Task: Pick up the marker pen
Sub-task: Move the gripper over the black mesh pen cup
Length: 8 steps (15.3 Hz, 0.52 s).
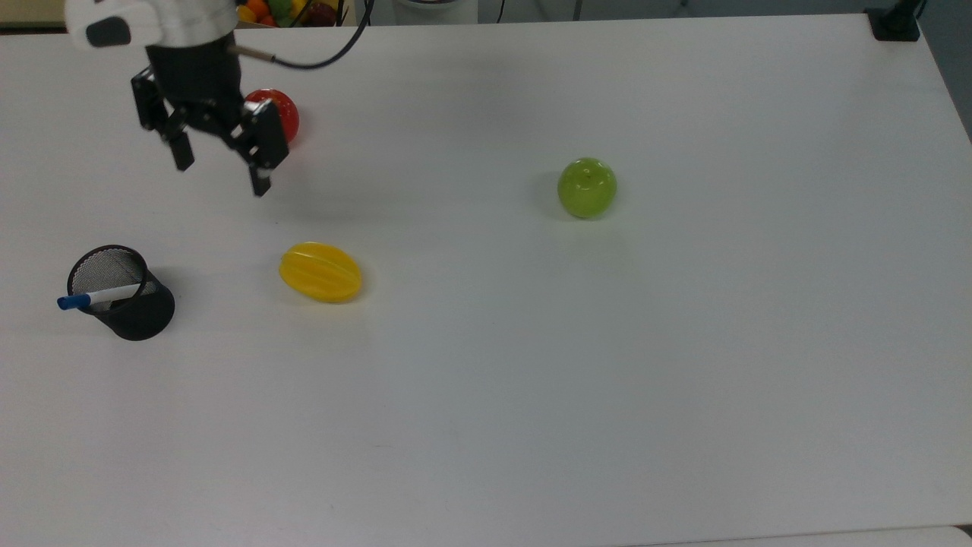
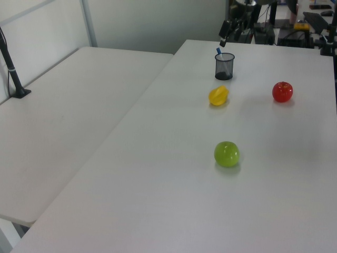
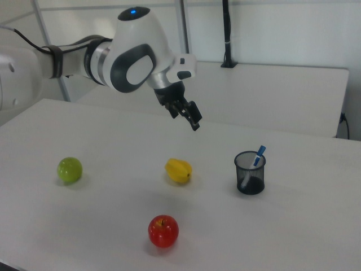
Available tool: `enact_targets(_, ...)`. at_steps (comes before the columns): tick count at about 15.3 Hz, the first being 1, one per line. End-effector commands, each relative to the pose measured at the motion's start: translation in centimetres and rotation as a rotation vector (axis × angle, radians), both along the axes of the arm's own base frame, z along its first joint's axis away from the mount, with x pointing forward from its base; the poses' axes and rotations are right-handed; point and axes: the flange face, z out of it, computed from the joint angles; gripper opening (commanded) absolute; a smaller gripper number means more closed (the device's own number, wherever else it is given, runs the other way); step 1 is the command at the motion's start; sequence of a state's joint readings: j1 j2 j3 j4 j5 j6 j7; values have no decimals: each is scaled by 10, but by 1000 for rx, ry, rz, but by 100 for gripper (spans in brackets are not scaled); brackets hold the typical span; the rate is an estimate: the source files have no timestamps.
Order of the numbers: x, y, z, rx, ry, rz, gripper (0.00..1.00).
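With the arm (image 3: 84, 59) reaching in over the white table (image 1: 607, 380), I have the gripper (image 1: 220, 171) hanging in the air with its two black fingers spread wide and nothing between them. In the top view it sits toward the far left of the table, its body partly covering the red apple (image 1: 282, 112), and it is well apart from the black mesh pen cup (image 1: 125, 296) at the top view's left edge.

The marker pen (image 1: 95, 296) is my target — it stands tilted inside that cup, white barrel resting against the rim and the blue cap poking out over the edge toward the top view's left. In the right view I see the same marker pen (image 3: 255, 161) leaning in the cup (image 3: 250, 173), cap end up, with the gripper (image 3: 189, 116) raised to the right view's left of it, above the yellow fruit (image 3: 178, 170).

The yellow fruit (image 1: 320, 272) lies on the table just to the top view's right of the cup, not touching it. A green apple (image 1: 587, 188) sits alone farther to the top view's right — well clear of everything else.
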State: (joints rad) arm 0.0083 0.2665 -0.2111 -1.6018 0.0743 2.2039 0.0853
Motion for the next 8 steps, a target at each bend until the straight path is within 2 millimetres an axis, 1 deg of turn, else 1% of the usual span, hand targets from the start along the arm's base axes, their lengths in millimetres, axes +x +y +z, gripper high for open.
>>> enact_targets(1, 18, -32, -28, -57, -99, -32, 97)
enact_targets(5, 27, -65, -42, -101, -209, -76, 97)
enact_targets(8, 34, -92, -64, -141, -306, -112, 96)
